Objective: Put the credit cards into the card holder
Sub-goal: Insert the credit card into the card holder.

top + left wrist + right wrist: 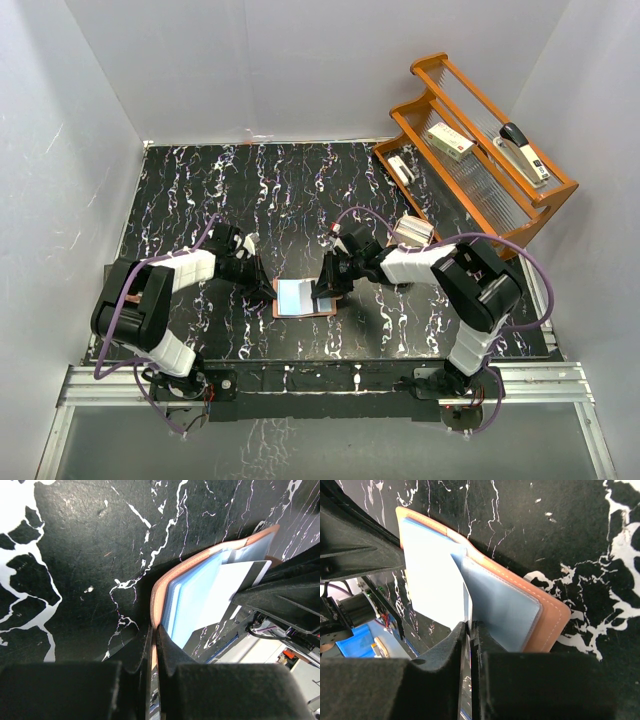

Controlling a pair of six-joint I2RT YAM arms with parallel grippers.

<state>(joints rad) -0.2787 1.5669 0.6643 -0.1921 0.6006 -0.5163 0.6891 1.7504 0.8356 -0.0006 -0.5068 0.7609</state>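
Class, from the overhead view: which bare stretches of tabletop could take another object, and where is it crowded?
Free: the table along the rear wall, left of the wooden rack; the front strip between the arm bases. Crowded: the centre, where left gripper and right gripper meet at the card holder.

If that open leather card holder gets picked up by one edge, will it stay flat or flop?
Likely flops: the card holder is thin leather with a middle fold, and the left claw pinches only one edge. Probably light, being so thin. Pushed, it may slide on the smooth table.
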